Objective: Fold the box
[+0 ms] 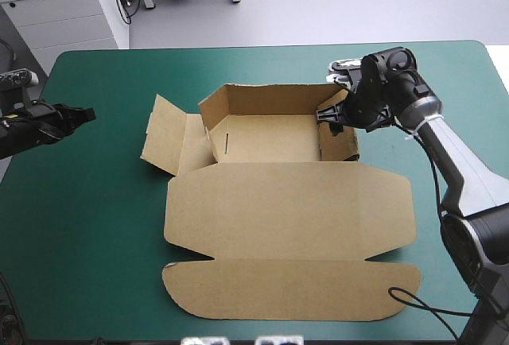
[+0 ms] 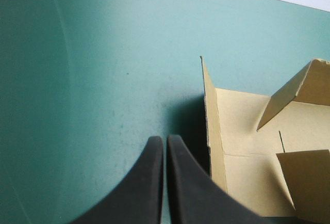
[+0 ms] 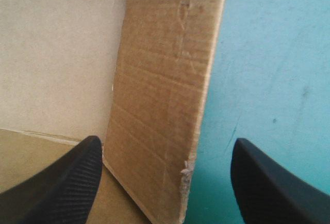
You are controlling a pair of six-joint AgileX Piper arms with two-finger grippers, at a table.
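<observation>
Straddling upright corrugated wall of brown box (image 1: 286, 202), right pincer (image 3: 167, 142) spread; left pincer (image 2: 165, 139) pressed together

No text, label, brand, number or sign can be read anywhere. The box (image 1: 286, 210), lying from the table's middle toward 6 o'clock, shows only plain brown board, and the teal-green cover (image 1: 87, 226) around it is unmarked in all three views.

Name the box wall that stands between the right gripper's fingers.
The right side wall of the box: it stands upright between the open fingers of the right gripper. The far wall and the splayed left flap have no gripper at them.
</observation>
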